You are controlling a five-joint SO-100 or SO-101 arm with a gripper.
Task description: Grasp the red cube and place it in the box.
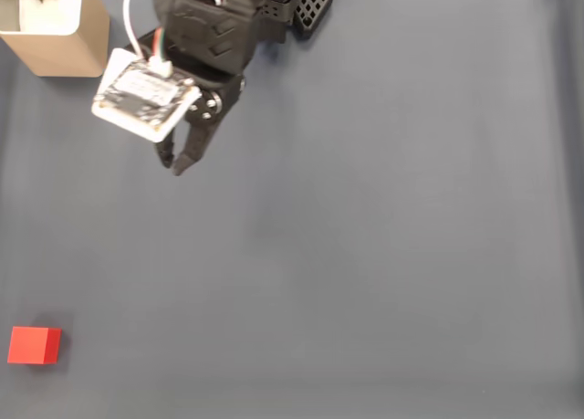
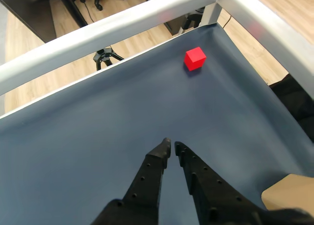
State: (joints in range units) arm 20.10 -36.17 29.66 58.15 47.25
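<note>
I see no readable writing. One cube (image 1: 35, 345) sits at the mat's (image 1: 365, 255) bottom-left corner, one box (image 1: 55, 26) top-left; my claw (image 1: 172, 162) is nearly closed, empty.

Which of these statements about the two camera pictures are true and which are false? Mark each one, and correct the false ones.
1. The cube lies inside the box. False: it sits on the mat, in the fixed view's lower left corner, far from the box at upper left.
2. The end effector holds nothing. True.
3. The end effector's fingers are spread wide. False: in the wrist view the tips are nearly together.
4. The cube is red. True.
5. In the wrist view the cube lies ahead of the fingertips, near the mat's far corner. True.
</note>
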